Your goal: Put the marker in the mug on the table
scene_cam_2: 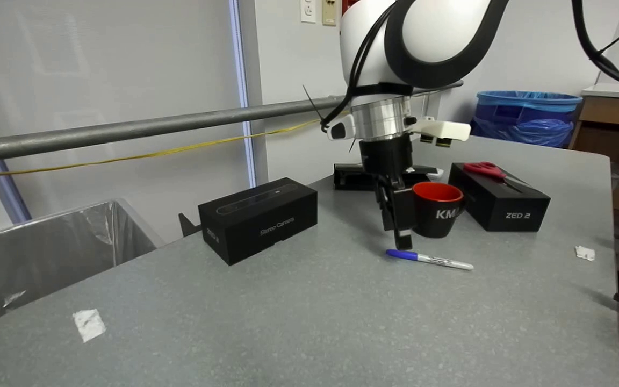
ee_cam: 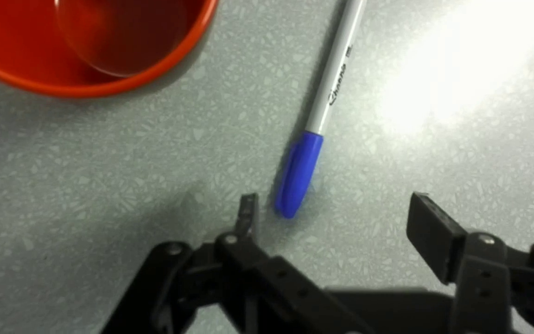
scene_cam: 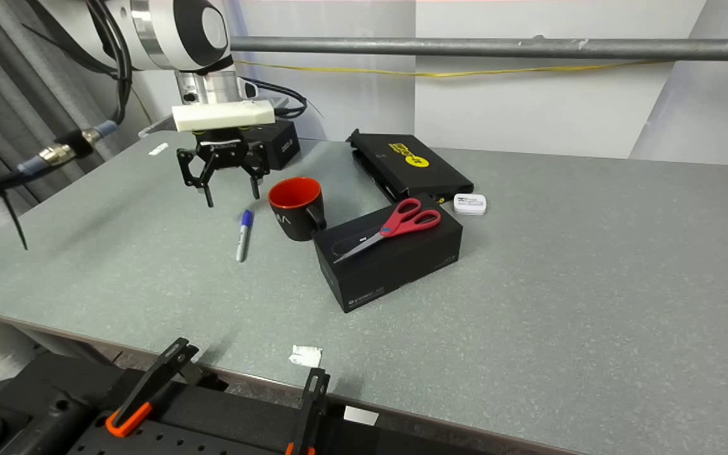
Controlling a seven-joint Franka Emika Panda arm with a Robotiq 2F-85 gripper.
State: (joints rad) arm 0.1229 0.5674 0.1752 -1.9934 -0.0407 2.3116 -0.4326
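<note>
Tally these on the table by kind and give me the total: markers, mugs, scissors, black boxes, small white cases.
Marker: 1
Mug: 1
Scissors: 1
Black boxes: 3
Small white case: 1
Total: 7

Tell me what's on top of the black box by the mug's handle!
Red-handled scissors lie on top of that box. The patch of box right under them is covered, and the box looks closed, so anything inside can't be seen.

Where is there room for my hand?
In an exterior view, bare table lies right of the white case and left of the marker. Crowded: around the mug, near fingers, marker and the box under the scissors.
</note>
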